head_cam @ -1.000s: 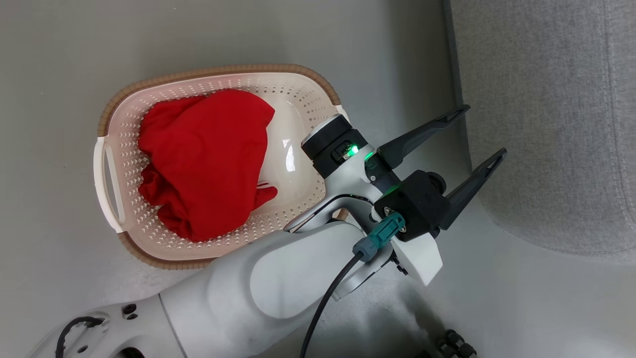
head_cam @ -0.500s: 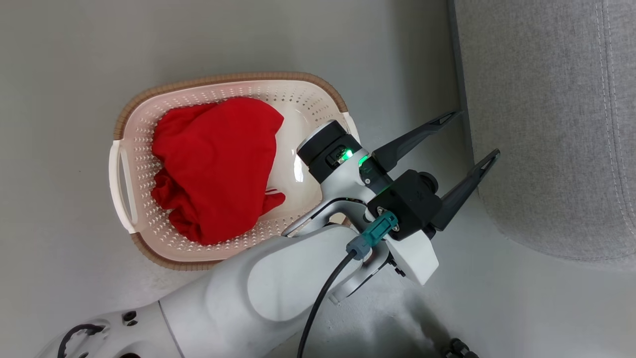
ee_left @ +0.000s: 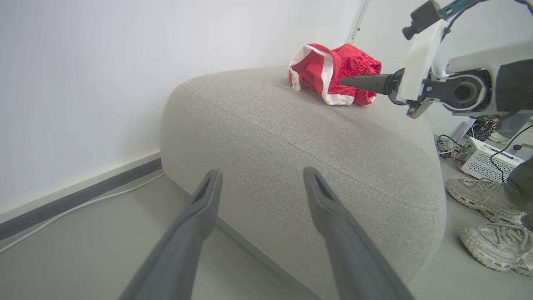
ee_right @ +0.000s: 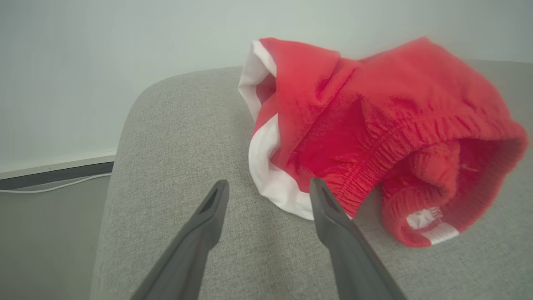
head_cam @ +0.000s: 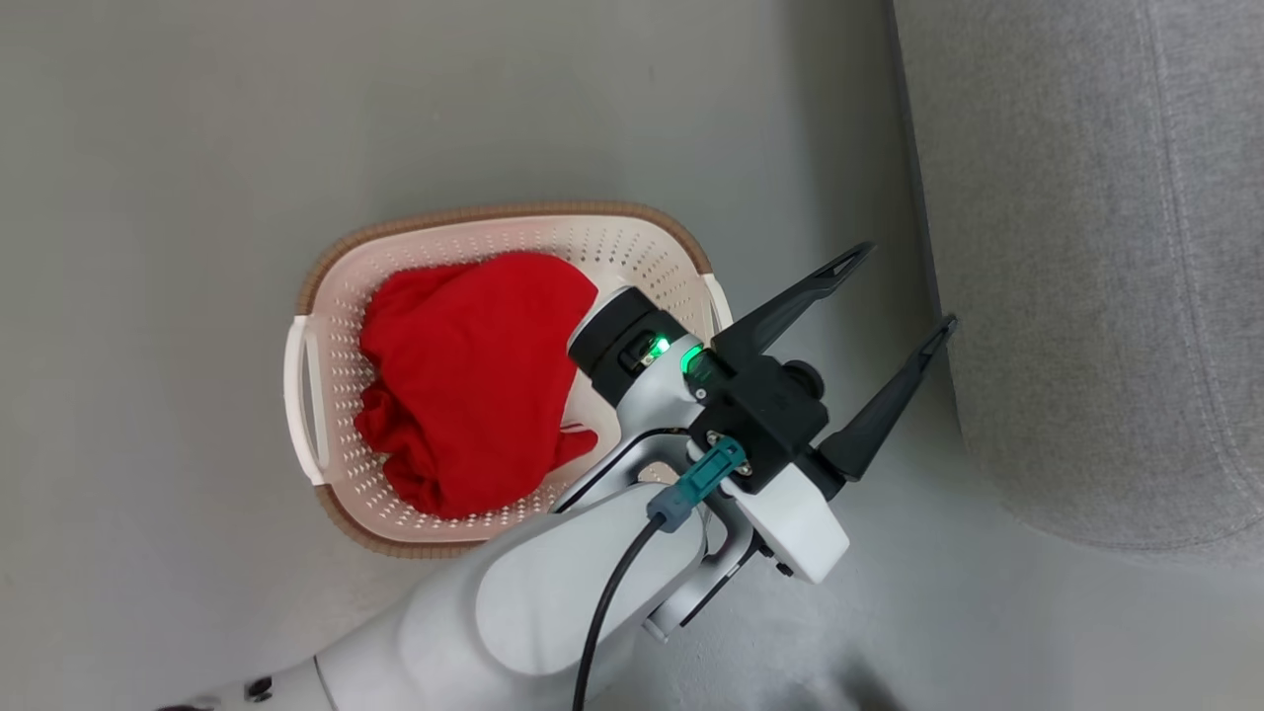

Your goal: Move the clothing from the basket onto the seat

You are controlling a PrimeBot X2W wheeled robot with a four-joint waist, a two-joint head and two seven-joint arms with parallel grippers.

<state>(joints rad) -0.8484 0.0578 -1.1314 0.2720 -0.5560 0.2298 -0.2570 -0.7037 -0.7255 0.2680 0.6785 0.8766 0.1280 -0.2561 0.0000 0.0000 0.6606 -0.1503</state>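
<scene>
A grey floor (head_cam: pixel 148 148) is seen from above, and a pale wall (ee_left: pixel 83 62) is seen behind in the wrist views. A red garment (head_cam: pixel 464 385) is bunched up inside the cream basket (head_cam: pixel 647 259), which is set on the floor. Much of the basket's bottom is covered by it. A second red garment (ee_right: pixel 374 137), with white trim and a stretchy band, is laid crumpled on top of the grey sofa (ee_right: pixel 175 146), toward the wall side.

The basket is set near the sofa, with a strip of floor left between them. The left gripper (head_cam: pixel 904 286) is held over that strip. Its fingers are spread wide and pointed at the sofa's rounded side, and nothing is held in them. The basket's side nearest the sofa is partly hidden by the left wrist.

The right gripper (ee_right: pixel 268 185) is held low over the sofa top and pointed at the second garment. Its fingers are spread wide too, and nothing is gripped between them. One fingertip is seen against the white trim and may be touching it, but this cannot be told for sure.

Past the sofa, a person's pale shoes (ee_left: pixel 474 193) and a white box (ee_left: pixel 485 160) with wires are seen on the floor.
</scene>
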